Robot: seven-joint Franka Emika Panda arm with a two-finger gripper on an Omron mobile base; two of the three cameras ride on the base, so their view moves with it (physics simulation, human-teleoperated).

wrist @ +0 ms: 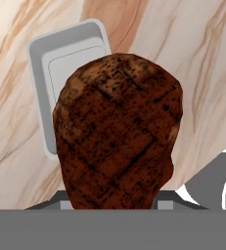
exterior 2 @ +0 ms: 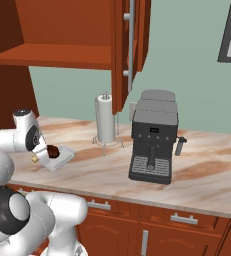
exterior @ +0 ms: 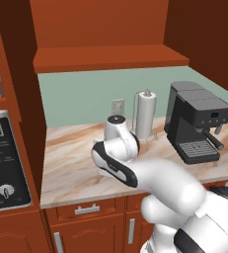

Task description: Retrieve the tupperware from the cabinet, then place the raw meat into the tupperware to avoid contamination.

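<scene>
Here the gripper point(exterior 2: 46, 151) is pinching the raw meat point(wrist: 117, 132), jaws pressed on its sides. The meat is hanging just above the tupperware point(wrist: 60, 53), which is sitting on the marble counter point(exterior 2: 207, 175).

One raw meat piece point(wrist: 117, 132). One tupperware point(wrist: 60, 53), white, on counter. One paper-towel roll point(exterior 2: 105, 119) on wire stand. One coffee machine point(exterior 2: 153, 136), dark grey. One wall outlet point(exterior: 118, 105). One wall cabinet point(exterior 2: 77, 32), one door point(exterior 2: 132, 45) seen, one long bar handle. Three short drawer handles point(exterior 2: 182, 218) counted along counter front.
</scene>
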